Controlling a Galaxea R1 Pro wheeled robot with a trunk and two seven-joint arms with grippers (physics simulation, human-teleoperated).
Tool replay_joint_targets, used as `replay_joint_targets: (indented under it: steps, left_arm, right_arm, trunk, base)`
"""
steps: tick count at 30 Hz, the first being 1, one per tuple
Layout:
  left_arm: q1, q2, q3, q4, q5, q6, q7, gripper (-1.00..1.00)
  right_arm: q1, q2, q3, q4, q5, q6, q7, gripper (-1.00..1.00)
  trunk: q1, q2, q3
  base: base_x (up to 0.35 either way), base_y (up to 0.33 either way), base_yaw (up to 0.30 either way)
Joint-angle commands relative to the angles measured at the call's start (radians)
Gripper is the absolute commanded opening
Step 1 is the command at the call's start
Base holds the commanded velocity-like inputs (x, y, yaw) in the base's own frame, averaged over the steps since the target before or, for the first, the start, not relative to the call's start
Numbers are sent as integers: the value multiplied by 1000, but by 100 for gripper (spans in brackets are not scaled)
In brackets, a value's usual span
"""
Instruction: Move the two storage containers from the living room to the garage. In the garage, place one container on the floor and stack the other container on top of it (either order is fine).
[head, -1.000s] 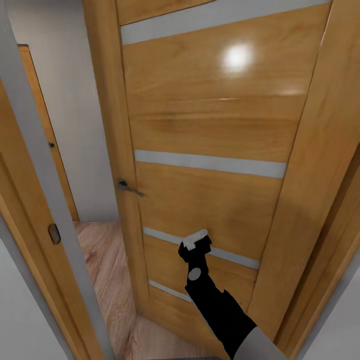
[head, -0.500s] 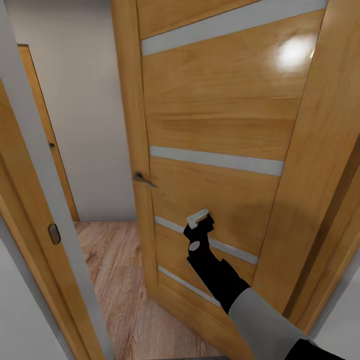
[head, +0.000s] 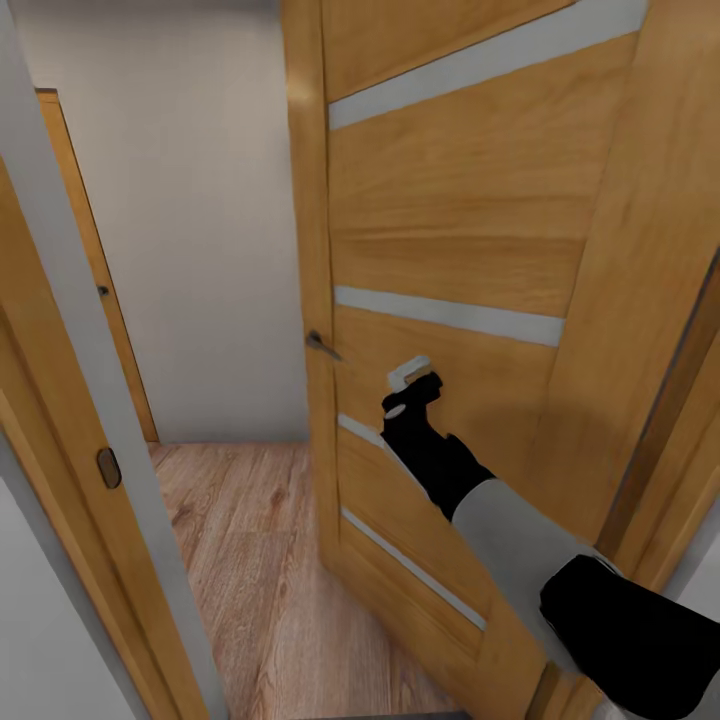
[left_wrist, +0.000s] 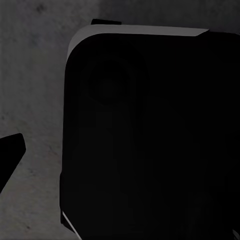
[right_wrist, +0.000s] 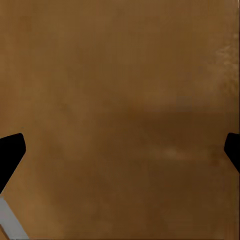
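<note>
A home interior: wooden door (head: 470, 230), wood-plank floor (head: 250, 560), plain pale wall (head: 190, 220).

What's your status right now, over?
Right gripper open, fingers spread, against the wooden door. Door ajar, lever handle at its edge, wood-plank floor beyond. Left gripper state unclear.

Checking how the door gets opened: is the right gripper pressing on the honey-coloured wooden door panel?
Yes. In the head view the right gripper overlaps the wooden door, which has swung further open as the gripper moved forward. The right wrist view shows wood close ahead between spread fingertips.
</note>
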Motion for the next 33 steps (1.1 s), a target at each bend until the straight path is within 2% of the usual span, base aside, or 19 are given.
replay_joint_targets:
  steps: [1, 5, 10, 14, 18, 22, 23, 24, 26, 33]
  left_arm:
    - [0, 0, -1, 0, 10, -3, 0, 100]
    - [0, 0, -1, 0, 9, -3, 0, 100]
    - [0, 0, -1, 0, 9, -3, 0, 100]
    - [0, 0, -1, 0, 9, -3, 0, 100]
    - [0, 0, -1, 0, 9, -3, 0, 100]
    - [0, 0, -1, 0, 9, -3, 0, 100]
    - [0, 0, -1, -1, 9, -3, 0, 100]
    - [0, 0, -1, 0, 9, -3, 0, 100]
    - [0, 0, 0, 0, 11, -3, 0, 100]
    - [0, 0, -3, 0, 9, -3, 0, 100]
  right_arm:
    - [-18, 0, 3, 4, 4, 19, -5, 100]
    - [-65, 0, 3, 20, 1, 38, -10, 100]
    - [-81, 0, 3, 45, -1, 37, -11, 100]
    - [-104, 0, 3, 83, -2, 37, -15, 100]
    - [-157, 0, 3, 156, -3, 36, -23, 100]
    - [-178, 0, 3, 173, -10, 41, -25, 100]
    - [-184, 0, 3, 176, -28, 42, -35, 100]
    - [-188, 0, 3, 179, -65, 42, -55, 100]
    - [-189, 0, 3, 180, -95, 39, -66, 100]
    - [-189, 0, -1, 148, -114, 33, -76, 100]
  trunk:
    - [0, -1, -1]
    - [0, -1, -1]
    - [0, -1, -1]
    - [0, -1, -1]
    - [0, -1, -1]
    - [0, -1, -1]
    - [0, -1, -1]
    - [0, -1, -1]
    - [0, -1, -1]
    - [0, -1, -1]
  base:
    - [0, 0, 0]
    - [0, 0, 0]
    - [0, 0, 0]
    - [0, 0, 0]
    - [0, 0, 0]
    - [0, 0, 0]
    - [0, 0, 0]
    - [0, 0, 0]
    - [0, 0, 0]
    - [0, 0, 0]
